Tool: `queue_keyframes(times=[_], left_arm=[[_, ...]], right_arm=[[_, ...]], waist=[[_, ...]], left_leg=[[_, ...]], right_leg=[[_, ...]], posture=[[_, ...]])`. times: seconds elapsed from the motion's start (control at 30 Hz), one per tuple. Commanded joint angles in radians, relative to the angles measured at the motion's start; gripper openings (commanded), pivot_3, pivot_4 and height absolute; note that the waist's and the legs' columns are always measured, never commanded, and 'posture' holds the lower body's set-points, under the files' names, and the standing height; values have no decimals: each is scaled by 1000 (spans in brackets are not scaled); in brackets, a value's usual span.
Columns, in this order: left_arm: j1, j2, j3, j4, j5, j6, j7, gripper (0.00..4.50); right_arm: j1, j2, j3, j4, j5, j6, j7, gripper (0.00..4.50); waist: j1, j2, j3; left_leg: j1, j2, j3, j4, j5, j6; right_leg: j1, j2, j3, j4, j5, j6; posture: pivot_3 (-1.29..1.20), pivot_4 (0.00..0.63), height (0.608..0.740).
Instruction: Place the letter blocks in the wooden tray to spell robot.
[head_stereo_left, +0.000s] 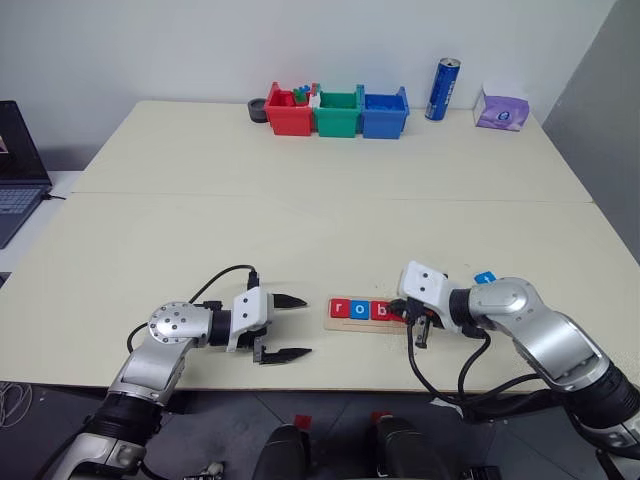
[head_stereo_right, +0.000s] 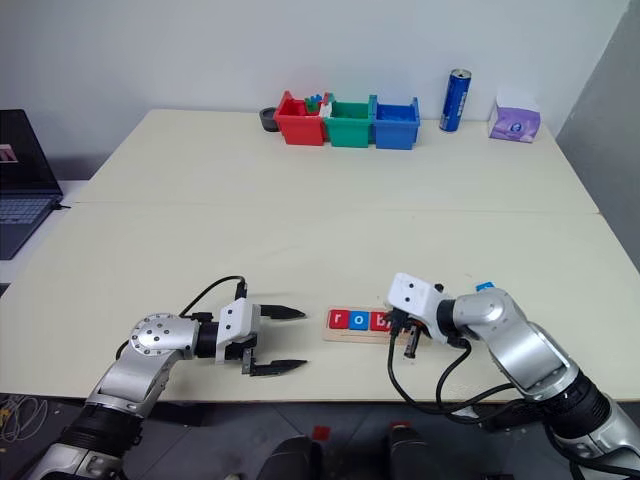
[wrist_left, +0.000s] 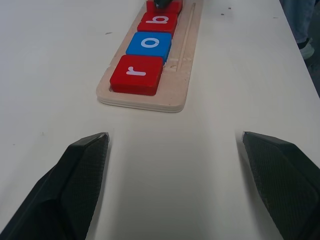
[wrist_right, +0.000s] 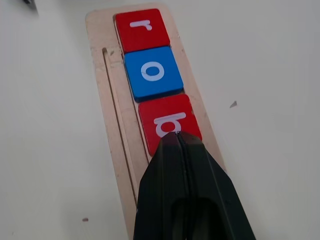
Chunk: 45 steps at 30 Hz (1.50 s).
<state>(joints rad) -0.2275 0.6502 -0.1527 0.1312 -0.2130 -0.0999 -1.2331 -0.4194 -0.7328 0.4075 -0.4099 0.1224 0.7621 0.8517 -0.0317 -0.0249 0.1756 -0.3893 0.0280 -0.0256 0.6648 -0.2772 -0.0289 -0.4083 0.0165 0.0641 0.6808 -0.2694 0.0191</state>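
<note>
wooden tray (head_stereo_left: 362, 322) near the table's (head_stereo_left: 300, 220) front edge, holding red r (wrist_right: 142, 29), blue o (wrist_right: 152, 72), red b (wrist_right: 167, 121) left to right. right gripper (wrist_right: 178, 136) pressed together, tips over the b. left gripper (head_stereo_left: 290, 326) spread, just left of tray.

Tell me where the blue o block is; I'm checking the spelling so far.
The blue o block lies in the wooden tray near the table's front edge, second in the row, between the red r block and the red b block.

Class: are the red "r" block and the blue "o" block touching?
Touching: in the left wrist view, the red "r" block and blue "o" block sit edge to edge, no wood between.
</note>
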Motion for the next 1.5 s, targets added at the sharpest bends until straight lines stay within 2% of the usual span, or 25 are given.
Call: queue_keyframes(times=[0.03, 0.27, 0.4, 0.5, 0.57, 0.63, 0.7, 0.77, 0.83, 1.07, 1.5], left_arm=[[3, 0, 3, -20, 0, -17, 4, 4500], [11, 4, 8, -26, 0, -19, 7, 4500], [18, 8, 12, -29, -1, -20, 8, 4500], [22, 11, 14, -30, -1, -19, 9, 4500], [24, 13, 17, -30, -2, -18, 10, 4500], [27, 16, 18, -29, -2, -19, 9, 4500], [29, 17, 19, -29, -2, -19, 10, 4500], [30, 17, 20, -30, -2, -18, 11, 4500], [31, 18, 21, -31, -2, -18, 12, 4500], [33, 18, 22, -33, -1, -20, 17, 4500], [36, 22, 18, -37, -2, -20, 24, 4500]], right_arm=[[-26, -9, -8, -15, -10, -27, 18, 22], [-49, 72, -107, -88, 111, 82, 15, 22], [-10, -32, -143, -108, 101, 64, 49, 22], [27, -121, -134, -98, 66, 5, 69, 651], [42, -153, -129, -93, 54, -21, 76, 1247], [47, -170, -113, -71, 18, -53, 69, 2094], [51, -176, -99, -48, -10, -81, 64, 2666], [52, -171, -96, -35, -20, -96, 66, 2666], [51, -156, -99, -23, -25, -110, 62, 2312], [54, -155, -94, -11, -37, -127, 84, 19], [30, -129, -30, 21, -94, -151, 101, 19]], waist=[[0, 0, 0], [-1, 0, 0], [4, 0, 0], [7, 0, 0], [4, 0, 0], [-1, 0, 0], [-3, 0, 0], [-3, 0, 0], [-2, 0, 0], [0, 0, 0], [0, 0, 0]], left_leg=[[0, 0, 0, 0, 0, 0], [0, 0, 0, 0, 0, 0], [-1, 0, -1, 0, 0, 0], [-1, -2, 0, 0, 0, 0], [-1, -1, 0, 0, 0, 0], [-1, 0, 0, 0, 0, 0], [0, 0, 0, 0, 0, 0], [0, 0, 0, 0, 0, 0], [0, 0, 0, 0, 0, 0], [0, 0, 1, 0, 0, 0], [0, 0, 1, 0, 0, 0]], right_leg=[[0, 0, 0, 0, 0, 0], [0, 0, 0, 0, 0, 0], [0, 0, 0, 0, 0, 0], [0, -2, -1, -1, 0, 0], [0, -2, -1, -1, 0, 0], [0, -1, -1, 0, 0, 1], [0, -1, 0, 0, 0, 1], [0, 0, 0, 0, -1, 1], [0, 0, 0, 0, -1, 1], [0, 0, 1, 0, 0, 0], [0, 0, 0, 0, 0, 0]], posture=[[0, 150, 740], [0, 150, 740], [0, 150, 740], [0, 150, 740], [0, 150, 740], [0, 150, 740], [0, 150, 740], [0, 150, 740], [0, 150, 740], [0, 150, 740], [0, 150, 740]])
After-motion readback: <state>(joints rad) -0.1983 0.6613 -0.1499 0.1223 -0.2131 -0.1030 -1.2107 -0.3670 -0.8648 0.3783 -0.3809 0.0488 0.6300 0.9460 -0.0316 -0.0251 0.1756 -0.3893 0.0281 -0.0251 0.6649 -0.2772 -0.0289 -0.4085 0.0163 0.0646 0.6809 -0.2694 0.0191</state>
